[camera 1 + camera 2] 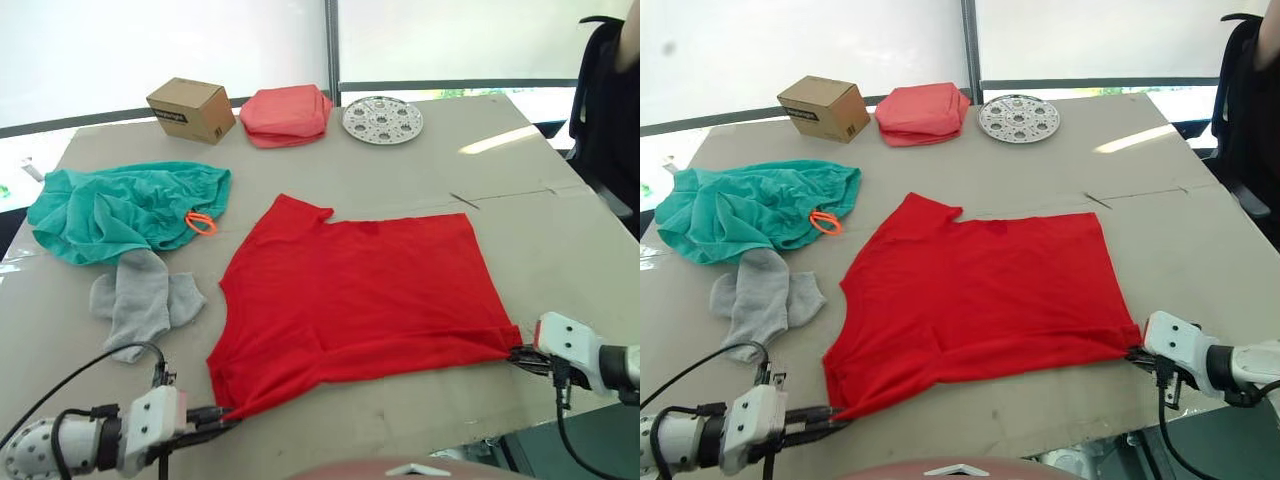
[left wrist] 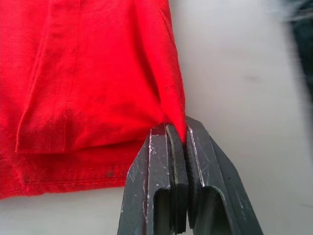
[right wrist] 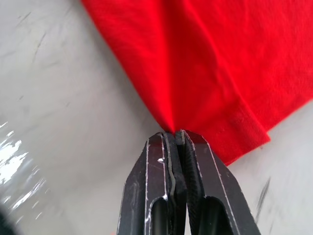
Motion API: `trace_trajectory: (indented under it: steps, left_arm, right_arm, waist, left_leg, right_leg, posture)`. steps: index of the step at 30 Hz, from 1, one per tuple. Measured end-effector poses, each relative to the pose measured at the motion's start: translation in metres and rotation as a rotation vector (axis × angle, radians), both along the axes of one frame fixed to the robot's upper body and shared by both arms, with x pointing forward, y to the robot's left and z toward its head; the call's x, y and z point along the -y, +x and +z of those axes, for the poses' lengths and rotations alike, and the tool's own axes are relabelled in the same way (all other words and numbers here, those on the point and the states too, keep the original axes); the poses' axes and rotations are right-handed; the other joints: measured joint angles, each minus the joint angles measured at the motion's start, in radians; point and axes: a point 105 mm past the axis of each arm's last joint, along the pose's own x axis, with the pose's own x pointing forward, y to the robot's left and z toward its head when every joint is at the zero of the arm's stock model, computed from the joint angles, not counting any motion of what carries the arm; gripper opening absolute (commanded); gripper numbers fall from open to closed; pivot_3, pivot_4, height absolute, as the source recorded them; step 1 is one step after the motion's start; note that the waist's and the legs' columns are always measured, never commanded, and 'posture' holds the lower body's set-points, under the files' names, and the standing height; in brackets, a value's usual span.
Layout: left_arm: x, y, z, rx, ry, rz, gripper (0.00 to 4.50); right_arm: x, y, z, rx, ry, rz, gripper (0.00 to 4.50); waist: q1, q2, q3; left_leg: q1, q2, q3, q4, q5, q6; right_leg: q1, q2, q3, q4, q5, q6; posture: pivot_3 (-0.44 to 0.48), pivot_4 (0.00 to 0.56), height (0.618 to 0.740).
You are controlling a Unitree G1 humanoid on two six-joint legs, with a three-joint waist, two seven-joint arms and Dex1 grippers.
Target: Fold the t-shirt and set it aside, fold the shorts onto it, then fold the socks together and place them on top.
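The red t-shirt (image 1: 360,290) lies spread flat in the middle of the table. My left gripper (image 1: 222,415) is shut on its near left corner, seen close up with the fabric pinched (image 2: 177,134). My right gripper (image 1: 520,353) is shut on its near right corner, the cloth caught between the fingertips (image 3: 173,133). The teal shorts (image 1: 125,210) lie bunched at the left with an orange drawstring loop (image 1: 200,222). The grey socks (image 1: 143,298) lie just in front of the shorts, left of the shirt.
At the back stand a cardboard box (image 1: 190,109), a folded salmon-pink cloth bundle (image 1: 287,115) and a round metal perforated disc (image 1: 383,120). A dark chair (image 1: 605,110) stands at the right. The table's front edge (image 1: 400,425) runs just nearer to me than my grippers.
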Motion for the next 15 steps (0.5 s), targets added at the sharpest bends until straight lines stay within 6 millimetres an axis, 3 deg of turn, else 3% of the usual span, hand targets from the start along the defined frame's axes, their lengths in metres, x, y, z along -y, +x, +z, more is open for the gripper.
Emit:
trace_trajectory:
  steps: [4, 8, 9, 12, 15]
  left_arm:
    - [0.006, -0.020, 0.002, -0.060, -0.003, -0.049, 0.00]
    - [0.007, -0.024, 0.001, -0.069, 0.005, -0.057, 0.00]
    - [0.006, -0.023, 0.002, -0.065, 0.004, -0.050, 0.38]
    - [0.006, -0.010, 0.010, -0.070, -0.051, 0.029, 1.58]
    - [0.000, 0.005, 0.027, -0.144, -0.165, 0.193, 3.13]
  right_arm:
    - [0.012, -0.027, 0.004, -0.161, -0.058, -0.051, 0.02]
    - [0.017, -0.030, 0.006, -0.176, -0.074, -0.084, 0.02]
    - [0.018, -0.029, 0.006, -0.170, -0.077, -0.089, 0.00]
    - [0.019, -0.019, 0.010, -0.121, -0.064, -0.101, 0.98]
    - [0.015, -0.016, 0.016, -0.090, 0.017, -0.121, 2.49]
  waist:
    - [0.003, 0.003, 0.001]
    - [-0.001, 0.004, 0.002]
    - [-0.002, 0.004, 0.003]
    - [-0.003, 0.004, 0.004]
    - [-0.001, -0.001, 0.007]
  left_leg:
    - [0.000, 0.000, 0.000, -0.002, -0.001, 0.000]
    - [-0.001, 0.000, 0.000, -0.002, -0.001, 0.001]
    - [-0.001, 0.000, 0.000, -0.002, -0.001, 0.001]
    - [-0.001, 0.000, 0.001, -0.001, -0.001, 0.001]
    - [0.000, 0.000, 0.001, -0.001, -0.001, 0.001]
  right_leg:
    - [0.000, -0.001, 0.000, -0.002, -0.001, 0.002]
    - [0.000, -0.001, 0.000, -0.002, -0.001, 0.002]
    - [0.000, -0.001, 0.000, -0.001, -0.001, 0.002]
    - [0.000, -0.001, 0.000, 0.000, -0.002, 0.002]
    - [0.000, -0.001, 0.000, 0.005, -0.002, 0.002]
  posture:
    - [0.000, 0.150, 0.740]
    - [0.000, 0.150, 0.740]
    - [0.000, 0.150, 0.740]
    - [0.000, 0.150, 0.740]
    - [0.000, 0.150, 0.740]
